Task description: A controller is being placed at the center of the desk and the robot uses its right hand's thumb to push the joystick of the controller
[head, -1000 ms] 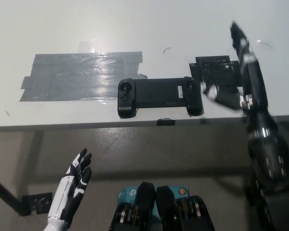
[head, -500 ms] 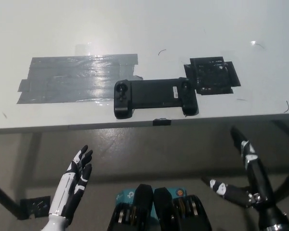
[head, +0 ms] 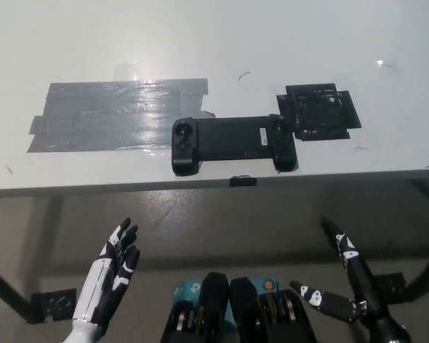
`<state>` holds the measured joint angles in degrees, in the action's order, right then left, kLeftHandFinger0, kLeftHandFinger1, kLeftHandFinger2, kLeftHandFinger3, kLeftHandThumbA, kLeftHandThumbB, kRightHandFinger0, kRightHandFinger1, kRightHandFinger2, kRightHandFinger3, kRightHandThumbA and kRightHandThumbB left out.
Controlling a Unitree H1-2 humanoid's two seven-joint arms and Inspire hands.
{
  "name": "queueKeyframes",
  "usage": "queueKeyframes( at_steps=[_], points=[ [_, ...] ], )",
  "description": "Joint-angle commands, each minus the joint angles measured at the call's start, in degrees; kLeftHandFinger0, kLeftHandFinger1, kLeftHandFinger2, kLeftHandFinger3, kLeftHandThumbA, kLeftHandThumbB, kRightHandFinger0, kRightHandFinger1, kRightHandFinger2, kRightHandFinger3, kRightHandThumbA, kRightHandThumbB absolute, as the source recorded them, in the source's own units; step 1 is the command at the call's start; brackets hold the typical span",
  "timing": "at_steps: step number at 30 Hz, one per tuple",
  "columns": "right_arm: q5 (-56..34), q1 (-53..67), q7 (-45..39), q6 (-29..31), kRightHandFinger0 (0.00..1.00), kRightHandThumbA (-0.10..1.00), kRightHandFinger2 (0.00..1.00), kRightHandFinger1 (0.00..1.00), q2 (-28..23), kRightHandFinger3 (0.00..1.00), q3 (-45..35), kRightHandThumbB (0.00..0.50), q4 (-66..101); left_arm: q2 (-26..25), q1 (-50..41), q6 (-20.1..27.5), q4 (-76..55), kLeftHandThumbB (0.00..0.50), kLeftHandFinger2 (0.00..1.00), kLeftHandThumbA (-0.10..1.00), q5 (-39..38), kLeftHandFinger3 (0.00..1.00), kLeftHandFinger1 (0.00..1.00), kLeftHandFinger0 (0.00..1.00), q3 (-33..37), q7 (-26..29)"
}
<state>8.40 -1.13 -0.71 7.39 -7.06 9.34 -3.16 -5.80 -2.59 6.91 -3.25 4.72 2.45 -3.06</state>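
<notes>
A black controller lies flat near the front edge of the white desk, with a joystick on its left grip and another on its right grip. My black right hand hangs low at the bottom right, below the desk edge and well short of the controller, open with its fingers spread and nothing in it. My white left hand rests at the lower left, also below the desk, open and holding nothing.
A wide patch of grey tape covers the desk left of the controller. A black taped square lies just right of it. A small black tab sits on the desk's front edge. Desk legs show underneath.
My right hand has dropped from over the desk beside the controller's right end to below the desk edge, then sunk a little lower. The left hand stays put.
</notes>
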Motion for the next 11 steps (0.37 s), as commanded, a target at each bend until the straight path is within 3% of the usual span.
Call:
queueKeyframes(
  at_steps=[1,11],
  points=[
    [0.4,-1.2,-1.8,2.6,1.0,0.84,1.0,1.0,-0.7,1.0,0.6,0.2,0.7,-0.3,0.1,1.6,-0.4,0.016,1.0,0.86,0.0,1.0,1.0,1.0,-0.1,0.0],
    [1.2,-1.1,-2.3,2.2,1.0,0.86,1.0,1.0,-1.0,1.0,0.6,0.204,1.6,-0.3,-0.3,1.6,-0.6,0.008,1.0,0.86,-0.1,1.0,1.0,1.0,-0.2,0.1]
  ],
)
